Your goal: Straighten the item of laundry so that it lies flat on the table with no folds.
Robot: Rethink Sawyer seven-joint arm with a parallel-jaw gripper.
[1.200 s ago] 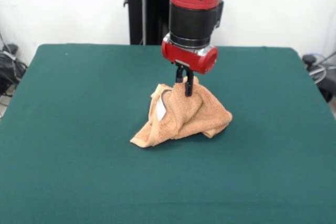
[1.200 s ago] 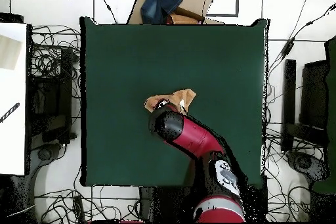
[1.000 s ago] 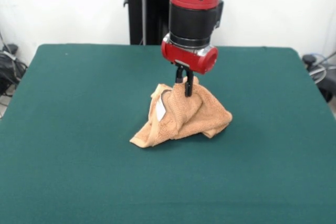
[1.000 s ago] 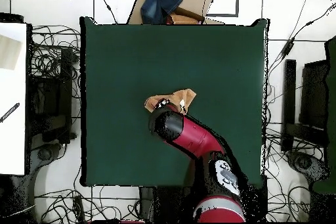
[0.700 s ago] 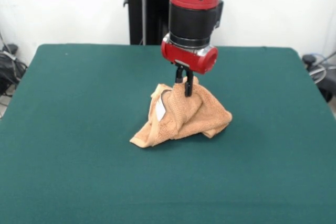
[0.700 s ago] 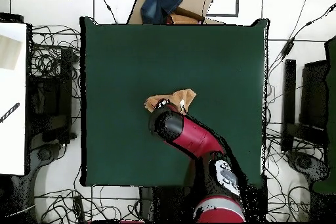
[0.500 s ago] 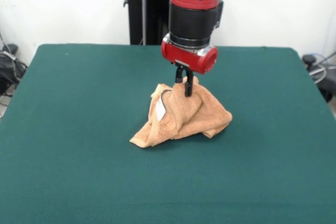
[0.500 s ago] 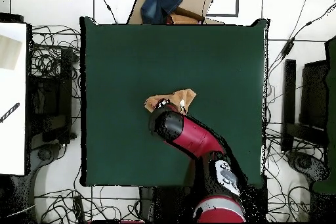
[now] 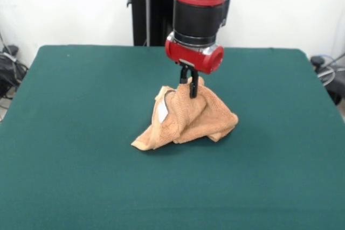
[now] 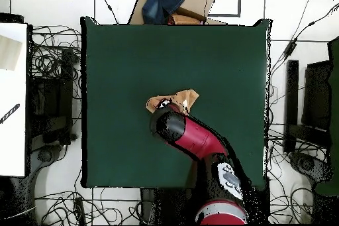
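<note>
**Towel bunched at mid-bench, peak pinched by gripper**

Front view
- Bench (image 9: 81, 187): dark green felt-like top, large, fills most of the frame; white wall behind.
- Towel (image 9: 199, 119): orange-tan terry cloth, gathered into a tent-like heap near the middle of the bench. Its peak is lifted; its lower folds rest on the green surface. One corner trails out toward the lower left of the heap and lies flat on the bench. A rounded fold bulges at the right side.
- Label (image 9: 162, 112): small, white, on the left slope of the heap, beside a border band that runs down that slope.
- Gripper (image 9: 192, 84): black fingers drawn close together, pinching the top of the towel; cloth stands up on either side of them.
- Arm (image 9: 197, 20): red and black, coming straight down over the heap, with a red collar just above the gripper.

Overhead view
- Bench (image 10: 132, 57): green rectangle, far larger than the towel.
- Towel (image 10: 182, 97): small tan patch near the centre, partly covered by the arm (image 10: 192, 137).
- Gripper: hidden under the arm.
- Cables (image 10: 53, 57): tangled on the floor around the bench.
</note>
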